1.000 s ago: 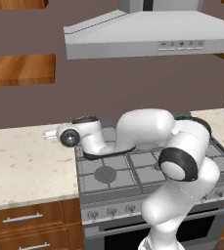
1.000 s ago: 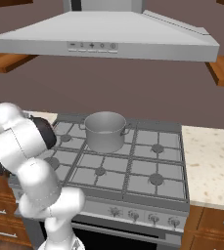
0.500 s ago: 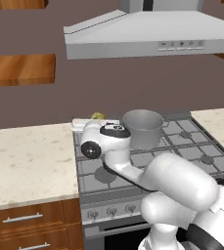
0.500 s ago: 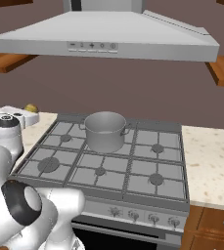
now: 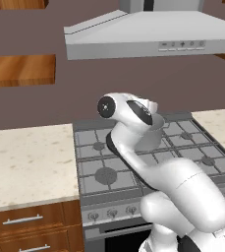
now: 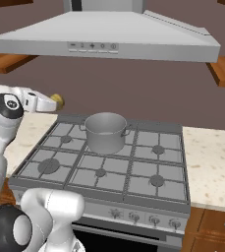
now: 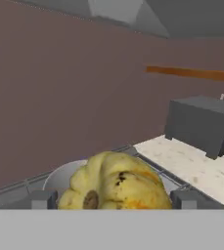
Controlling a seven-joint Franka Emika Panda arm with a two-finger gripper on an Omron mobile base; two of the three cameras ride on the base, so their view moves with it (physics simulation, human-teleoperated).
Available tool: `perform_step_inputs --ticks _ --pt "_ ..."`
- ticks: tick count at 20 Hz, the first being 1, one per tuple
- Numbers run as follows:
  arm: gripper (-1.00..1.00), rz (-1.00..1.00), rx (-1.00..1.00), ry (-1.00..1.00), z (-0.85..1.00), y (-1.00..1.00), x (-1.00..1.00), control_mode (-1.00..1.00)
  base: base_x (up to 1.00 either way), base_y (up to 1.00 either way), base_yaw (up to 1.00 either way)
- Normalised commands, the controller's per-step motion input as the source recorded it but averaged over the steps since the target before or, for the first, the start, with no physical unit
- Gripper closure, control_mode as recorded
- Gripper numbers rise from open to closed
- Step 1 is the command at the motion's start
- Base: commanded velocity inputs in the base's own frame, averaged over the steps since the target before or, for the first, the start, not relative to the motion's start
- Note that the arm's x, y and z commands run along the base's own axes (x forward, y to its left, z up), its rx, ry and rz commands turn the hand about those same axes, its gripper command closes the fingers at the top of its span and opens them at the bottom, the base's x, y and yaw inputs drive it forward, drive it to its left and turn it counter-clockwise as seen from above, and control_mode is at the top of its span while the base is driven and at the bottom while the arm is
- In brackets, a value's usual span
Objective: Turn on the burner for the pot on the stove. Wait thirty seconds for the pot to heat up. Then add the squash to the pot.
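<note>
My gripper (image 7: 113,200) is shut on the squash (image 7: 116,183), a lumpy yellow vegetable with dark spots that sits between both fingertips. In the right base view the gripper (image 6: 54,103) holds the squash (image 6: 58,101) in the air above the stove's (image 6: 99,172) back left corner, left of the pot (image 6: 105,132) and higher than its rim. The grey metal pot stands on a back burner, and its rim (image 7: 59,177) shows just behind the squash. In the left base view the hand (image 5: 148,109) hangs in front of the pot (image 5: 155,132), which is partly hidden.
A grey range hood (image 6: 104,44) hangs low above the stove. Knobs (image 6: 133,215) run along the stove's front. Speckled counters lie to the left (image 5: 25,157) and right (image 6: 212,152). A dark box (image 7: 201,122) stands on the counter beyond the pot.
The arm has swung the hand with the squash from over the left counter up and rightward toward the pot. The pot has stayed in place.
</note>
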Motion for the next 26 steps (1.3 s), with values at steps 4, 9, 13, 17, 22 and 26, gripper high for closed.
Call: perform_step_inputs --ticks 4,9,13,17,22,26 --pt "1.00 -0.12 0.00 0.17 0.06 -0.51 0.03 -1.00 0.00 0.00 0.00" --pt "1.00 0.04 0.06 0.01 -0.02 -0.42 0.15 -1.00 0.00 0.00 0.00" --pt "1.00 0.17 0.20 0.06 -0.08 -0.79 0.04 -1.00 0.00 0.00 0.00" --pt "1.00 0.20 0.29 0.07 -0.15 -0.65 0.17 -1.00 0.00 0.00 0.00" --pt "1.00 0.22 0.32 0.07 -0.14 -0.51 0.29 -1.00 0.00 0.00 0.00" --pt "1.00 0.22 0.22 0.02 -0.14 -0.29 0.39 -1.00 0.00 0.00 0.00"
